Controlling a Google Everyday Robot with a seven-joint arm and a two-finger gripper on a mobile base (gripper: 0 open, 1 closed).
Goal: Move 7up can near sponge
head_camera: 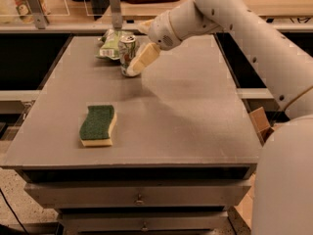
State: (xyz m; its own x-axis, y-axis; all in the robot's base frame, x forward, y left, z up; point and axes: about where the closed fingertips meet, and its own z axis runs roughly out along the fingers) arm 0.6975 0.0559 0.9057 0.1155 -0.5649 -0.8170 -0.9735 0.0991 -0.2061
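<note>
Tool [140,61] just right of can [126,52], upper centre of bench [195,116]; it is wide open. Sponge [98,125] lower left.

Table [195,116]: sponge [98,125], bag [109,46], 7up can [126,52]; end effector [136,50] beside.

Looks down steeply from above the near edge of the counter [195,131], facing across it to the far shelf [63,27]. Sits close enough to take in the whole top and the drawer fronts [98,195]. Catches the arm [234,18] from the upper right, with the pincer [143,42] just beside the 7up can [127,50] at the far side
</note>
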